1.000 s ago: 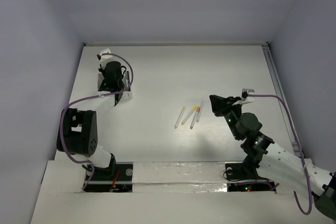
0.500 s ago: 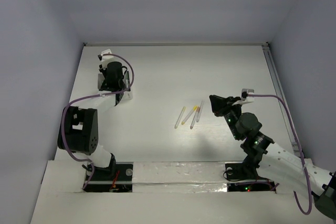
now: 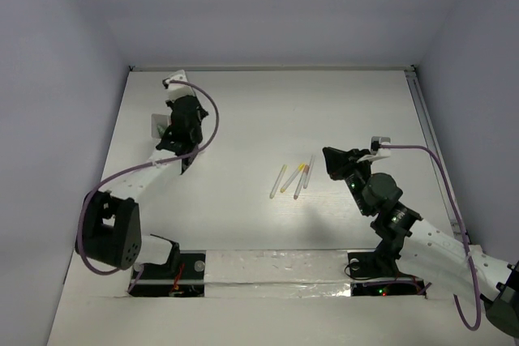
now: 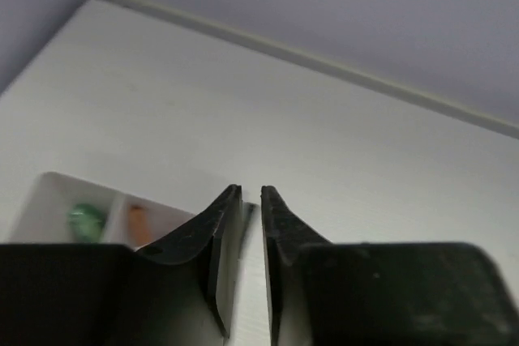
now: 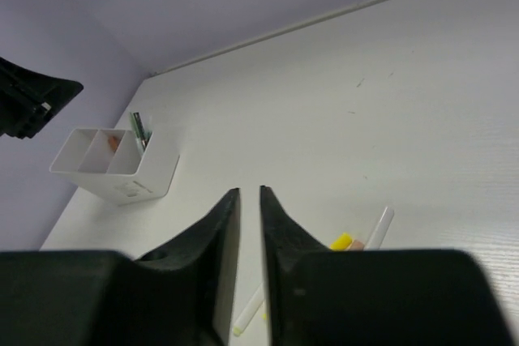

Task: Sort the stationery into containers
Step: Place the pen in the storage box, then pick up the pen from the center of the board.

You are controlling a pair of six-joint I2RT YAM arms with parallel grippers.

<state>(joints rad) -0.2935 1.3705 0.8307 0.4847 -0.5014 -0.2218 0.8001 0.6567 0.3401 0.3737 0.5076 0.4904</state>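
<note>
Pale lilac walls enclose a white desk (image 3: 243, 111). Near its left edge, toward the far-left corner, stands the white compartment tray (image 5: 122, 180), with a green piece (image 4: 83, 219) and an orange piece (image 4: 138, 220) in neighbouring compartments and thin green and grey pens (image 5: 139, 129) upright in an end one. The left gripper (image 4: 251, 192) hangs over the tray's edge with its jaws a narrow slit apart and nothing between them. Around the desk's middle lie loose pens (image 3: 278, 181), among them a yellow marker (image 5: 341, 241) beside a white pen (image 5: 379, 227). The right gripper (image 5: 250, 192) hovers just right of them, its jaws narrowly parted and empty.
</note>
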